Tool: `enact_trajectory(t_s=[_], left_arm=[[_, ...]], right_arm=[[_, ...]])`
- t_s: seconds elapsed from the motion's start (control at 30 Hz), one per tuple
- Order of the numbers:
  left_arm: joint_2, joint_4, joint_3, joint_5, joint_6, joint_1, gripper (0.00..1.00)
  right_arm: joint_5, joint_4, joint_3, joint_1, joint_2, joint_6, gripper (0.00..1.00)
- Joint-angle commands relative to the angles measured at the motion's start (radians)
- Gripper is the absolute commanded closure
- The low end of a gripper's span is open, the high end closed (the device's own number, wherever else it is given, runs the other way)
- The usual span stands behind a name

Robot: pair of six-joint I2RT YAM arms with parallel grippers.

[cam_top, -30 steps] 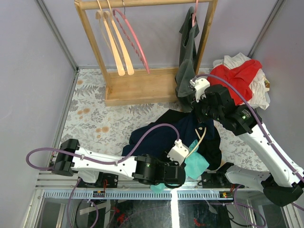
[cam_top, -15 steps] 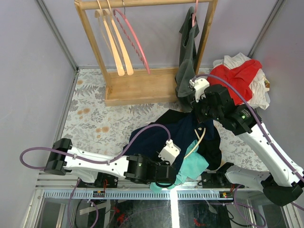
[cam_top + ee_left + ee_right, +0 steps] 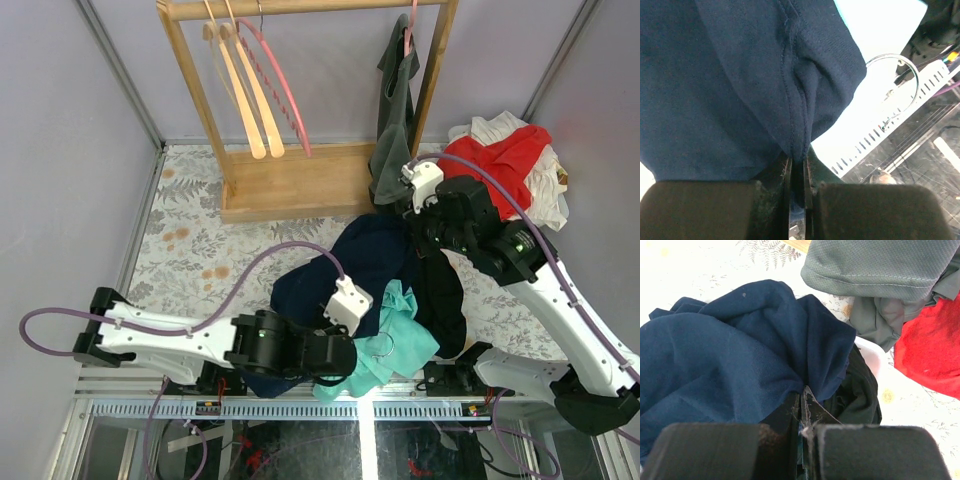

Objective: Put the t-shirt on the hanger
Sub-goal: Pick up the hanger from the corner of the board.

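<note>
Left end effector (image 3: 799,162) clamps the t-shirt (image 3: 720,85) hem by the counter's (image 3: 200,250) near edge; right end effector (image 3: 802,399) pinches its bunched cloth further toward the far edge.

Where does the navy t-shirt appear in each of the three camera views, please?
Top external: the t-shirt sits just right of centre.
Left wrist: the t-shirt fills the upper left, pinched in the left tool.
Right wrist: the t-shirt fills the left and centre.
Shared landmark: the grey-green top, absent from left wrist.
</note>
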Motion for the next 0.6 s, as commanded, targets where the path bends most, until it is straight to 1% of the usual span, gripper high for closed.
enact_trajectory(t_s=[0.0, 0.1, 0.17, 0.2, 0.23, 0.27, 0.3, 0.33, 0.5, 0.53, 0.57], left_arm=[[-0.086, 0.017, 0.038, -0.090, 0.048, -0.569, 1.00], [-0.129, 0.035, 0.029, -0.082, 0.053, -0.569, 1.00], [-0.157, 0.045, 0.020, -0.065, 0.053, -0.569, 1.00], [-0.170, 0.049, 0.017, -0.057, 0.051, -0.568, 1.00], [-0.184, 0.053, 0.012, -0.047, 0.050, -0.569, 1.00], [-0.199, 0.057, 0.009, -0.037, 0.049, -0.569, 1.00], [-0.212, 0.059, 0.007, -0.030, 0.047, -0.568, 1.00], [-0.223, 0.059, 0.007, -0.023, 0.045, -0.568, 1.00], [-0.271, 0.057, 0.039, 0.008, 0.050, -0.568, 1.00], [-0.276, 0.050, 0.055, 0.008, 0.050, -0.569, 1.00], [-0.282, 0.046, 0.070, 0.010, 0.052, -0.569, 1.00]], right_arm=[[-0.038, 0.017, 0.034, -0.007, -0.038, 0.004, 1.00], [-0.057, 0.005, 0.026, -0.008, -0.052, 0.016, 1.00], [-0.077, -0.007, 0.025, -0.007, -0.059, 0.028, 0.88], [-0.083, -0.010, 0.024, -0.007, -0.066, 0.034, 0.77], [-0.090, -0.011, 0.025, -0.007, -0.076, 0.043, 0.58], [-0.096, -0.012, 0.029, -0.007, -0.088, 0.050, 0.30], [-0.100, -0.016, 0.040, -0.007, -0.099, 0.057, 0.09], [-0.101, -0.023, 0.051, -0.007, -0.115, 0.065, 0.00], [-0.120, -0.050, 0.097, -0.007, -0.225, 0.081, 0.01], [-0.132, -0.053, 0.103, -0.007, -0.247, 0.085, 0.01], [-0.162, -0.053, 0.100, -0.007, -0.267, 0.083, 0.04]])
